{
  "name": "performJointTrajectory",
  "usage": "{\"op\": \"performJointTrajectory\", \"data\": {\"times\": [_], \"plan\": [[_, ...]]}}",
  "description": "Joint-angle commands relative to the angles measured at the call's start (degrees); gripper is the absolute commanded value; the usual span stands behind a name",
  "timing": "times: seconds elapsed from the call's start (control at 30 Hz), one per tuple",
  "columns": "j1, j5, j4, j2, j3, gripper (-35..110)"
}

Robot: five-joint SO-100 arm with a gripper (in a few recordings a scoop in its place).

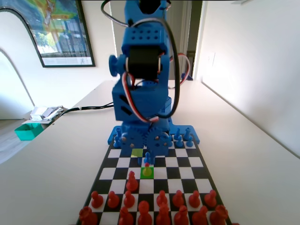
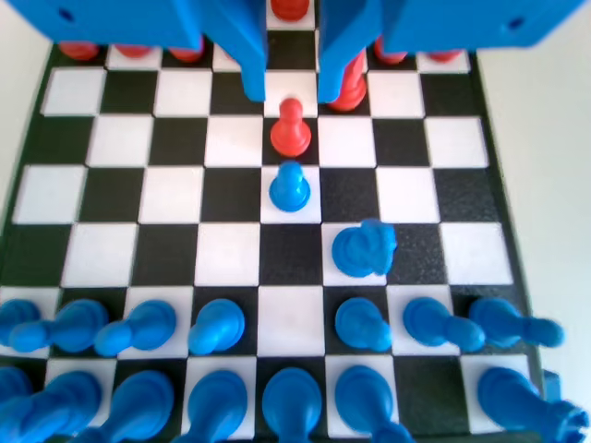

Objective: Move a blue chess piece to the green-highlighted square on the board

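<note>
The blue chess piece [image 2: 363, 247], taller than the pawns, stands on the board [image 2: 175, 194] in the wrist view, right of centre and one row ahead of the blue pawn row. My gripper [image 2: 294, 78] is open and empty, well beyond that piece. Its jaws straddle the column where a red pawn [image 2: 291, 129] faces a lone blue pawn [image 2: 290, 185]. In the fixed view the green-highlighted square [image 1: 143, 174] lies mid-board with that red pawn [image 1: 147, 166] on it. The gripper [image 1: 146, 151] hangs low just behind it.
A yellow-tinted square [image 1: 137, 152] lies one column left of and two rows behind the green one in the fixed view. Blue pieces [image 2: 217, 328] fill the near rows of the wrist view. Red pieces [image 1: 161, 199] crowd the near end of the fixed view. A second red piece [image 2: 346, 88] stands by the right jaw.
</note>
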State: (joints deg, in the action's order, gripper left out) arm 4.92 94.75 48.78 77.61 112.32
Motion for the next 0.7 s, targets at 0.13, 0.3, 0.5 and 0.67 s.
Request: {"op": "performJointTrajectory", "data": {"times": [0.13,0.3,0.5,0.67], "plan": [[0.62,0.88,-1.76,0.35,0.18,10],[0.79,1.23,-3.08,-0.35,0.53,10],[0.79,1.32,-4.57,-1.14,1.23,10],[0.79,1.32,-5.80,-1.76,1.76,10]]}}
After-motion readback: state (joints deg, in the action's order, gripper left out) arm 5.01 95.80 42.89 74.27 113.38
